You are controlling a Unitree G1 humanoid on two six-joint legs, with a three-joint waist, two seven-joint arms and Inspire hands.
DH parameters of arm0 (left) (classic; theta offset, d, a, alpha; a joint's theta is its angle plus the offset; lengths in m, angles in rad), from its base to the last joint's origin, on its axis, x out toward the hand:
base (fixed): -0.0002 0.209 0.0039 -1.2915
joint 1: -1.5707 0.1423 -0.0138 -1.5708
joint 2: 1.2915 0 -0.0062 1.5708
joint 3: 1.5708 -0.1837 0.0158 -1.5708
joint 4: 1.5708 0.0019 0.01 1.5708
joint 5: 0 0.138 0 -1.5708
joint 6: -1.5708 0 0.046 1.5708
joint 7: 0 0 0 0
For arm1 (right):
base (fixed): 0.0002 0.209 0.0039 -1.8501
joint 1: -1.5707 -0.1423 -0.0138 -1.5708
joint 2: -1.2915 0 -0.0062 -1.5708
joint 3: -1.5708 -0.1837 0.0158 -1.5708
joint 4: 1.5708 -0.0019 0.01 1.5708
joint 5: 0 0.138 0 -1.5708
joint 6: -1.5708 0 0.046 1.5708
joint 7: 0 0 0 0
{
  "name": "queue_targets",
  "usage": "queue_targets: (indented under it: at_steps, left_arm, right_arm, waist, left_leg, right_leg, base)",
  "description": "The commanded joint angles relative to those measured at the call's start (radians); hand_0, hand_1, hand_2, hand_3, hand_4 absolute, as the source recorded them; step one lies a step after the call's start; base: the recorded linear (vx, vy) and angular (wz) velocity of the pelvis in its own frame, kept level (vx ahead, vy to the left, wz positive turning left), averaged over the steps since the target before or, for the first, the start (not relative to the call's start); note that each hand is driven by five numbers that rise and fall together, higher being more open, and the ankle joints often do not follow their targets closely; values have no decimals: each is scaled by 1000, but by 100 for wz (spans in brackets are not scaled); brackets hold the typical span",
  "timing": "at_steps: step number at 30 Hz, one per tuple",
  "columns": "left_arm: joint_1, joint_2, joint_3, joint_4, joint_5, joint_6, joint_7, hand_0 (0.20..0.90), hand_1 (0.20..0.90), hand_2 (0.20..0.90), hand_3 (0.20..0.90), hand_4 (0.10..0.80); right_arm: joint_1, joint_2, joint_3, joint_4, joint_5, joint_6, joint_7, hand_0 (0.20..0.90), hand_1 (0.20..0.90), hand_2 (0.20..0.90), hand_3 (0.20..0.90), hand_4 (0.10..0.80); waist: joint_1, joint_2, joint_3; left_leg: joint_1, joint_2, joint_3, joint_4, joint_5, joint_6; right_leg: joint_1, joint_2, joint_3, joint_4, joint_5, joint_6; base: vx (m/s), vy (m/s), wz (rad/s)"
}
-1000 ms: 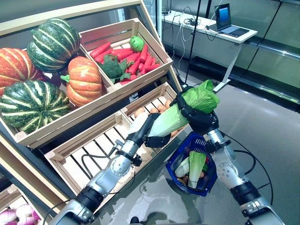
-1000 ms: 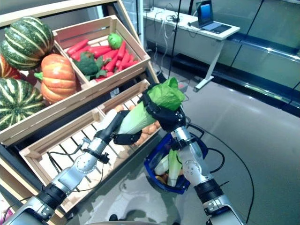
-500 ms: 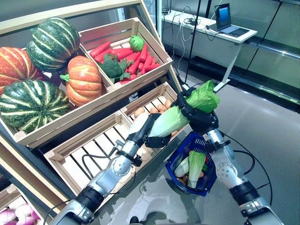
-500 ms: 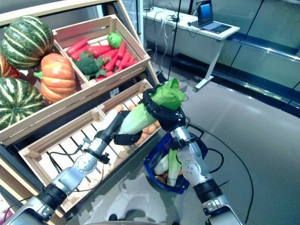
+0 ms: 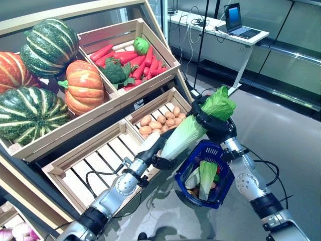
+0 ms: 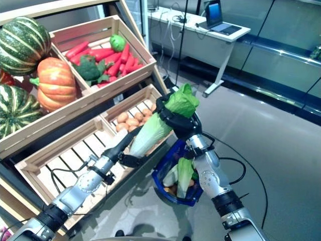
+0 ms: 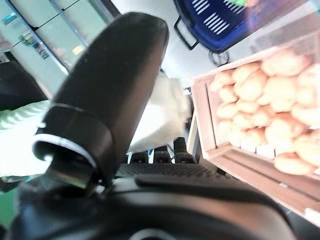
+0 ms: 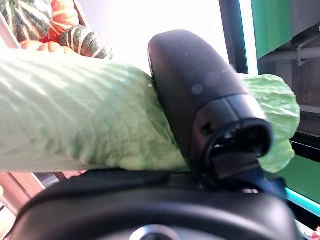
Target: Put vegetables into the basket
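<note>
Green cabbage [image 5: 193, 126] clasped in right hand [image 5: 209, 122].

Long leafy cabbage [image 5: 193, 126] — pale whitish-green stem end, bright green frilly top. Perforated plastic basket [image 5: 220, 185] deep blue. Ribbed round pumpkins: two orange [image 5: 84, 86] with pale stripes, two dark green with cream stripes [image 5: 47, 41]. Carrots [image 5: 153, 65] red-orange, potatoes [image 5: 159, 122] tan, slatted wooden crates [image 5: 108, 102] pale wood — both hands dark.

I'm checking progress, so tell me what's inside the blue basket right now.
The blue basket holds one green-and-white leafy cabbage standing on end, a pale vegetable beside it and something orange low down. Whatever lies deeper is covered by the leaves and the basket's wall.
</note>
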Motion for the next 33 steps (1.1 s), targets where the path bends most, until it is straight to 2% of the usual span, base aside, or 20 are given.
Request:
queue_targets:
  at_steps: [1,9,13,17,21,22,28,33]
  left_arm:
    - [-21,56,-15,55,-13,-34,-9,900,900,900,900,800]
    - [33,57,62,108,-39,7,59,900,900,900,900,800]
    - [82,70,128,142,-60,20,81,900,900,900,900,800]
    - [91,82,155,142,-76,29,86,900,900,900,900,800]
    - [74,94,180,145,-108,31,99,900,900,900,900,800]
    - [65,96,185,128,-116,27,101,900,900,900,900,800]
    - [46,104,187,97,-165,20,112,900,900,900,900,800]
    - [-56,115,159,90,-240,-28,180,900,900,900,900,800]
  right_arm:
    - [-219,34,-205,-122,20,-135,-25,300,300,300,300,400]
    - [-148,-8,-267,-17,-16,-150,-66,300,300,300,300,400]
    - [-84,-63,-310,68,-114,-150,-113,300,300,300,300,400]
    - [-73,-101,-316,134,-171,-149,-135,300,300,300,300,400]
    - [-62,-143,-296,254,-190,-163,-146,300,300,300,300,400]
    - [-55,-141,-285,317,-179,-179,-172,300,300,300,300,400]
    - [-52,-130,-290,408,-166,-216,-231,300,300,300,300,400]
    - [-221,-193,-283,502,-187,-269,-292,300,300,300,300,400]
  waist:
    - [-10,-19,-63]
    - [-12,-12,-56]
    - [-13,-13,-42]
    - [-12,-11,-27]
    - [-4,-9,28]
    - [5,-8,50]
    - [26,4,114]
    - [37,31,255]
  left_leg:
    - [-7,-9,27,2,-73,18]
    - [2,-2,38,2,-73,15]
    - [7,5,49,2,-67,15]
    - [9,9,53,4,-61,15]
    - [-30,21,41,64,-61,9]
    - [-61,26,32,90,-63,7]
    - [-145,26,-13,164,-68,0]
    - [-340,33,-74,381,-110,-16]
  right_leg:
    - [-3,-20,61,4,-13,5]
    - [1,-16,58,2,-12,5]
    - [4,-17,52,9,-14,3]
    - [-1,-22,50,37,-25,1]
    - [-39,-35,52,111,-50,-4]
    - [-50,-37,51,124,-57,-6]
    - [-81,-49,32,173,-75,-10]
    - [-213,-97,31,329,-112,-31]
  base:
    - [0,0,0]
    - [9,-19,-6]
    - [10,-22,-3]
    - [0,0,0]
    - [-64,-29,-1]
    - [-111,-45,-1]
    - [-87,-37,4]
    - [-306,-13,19]
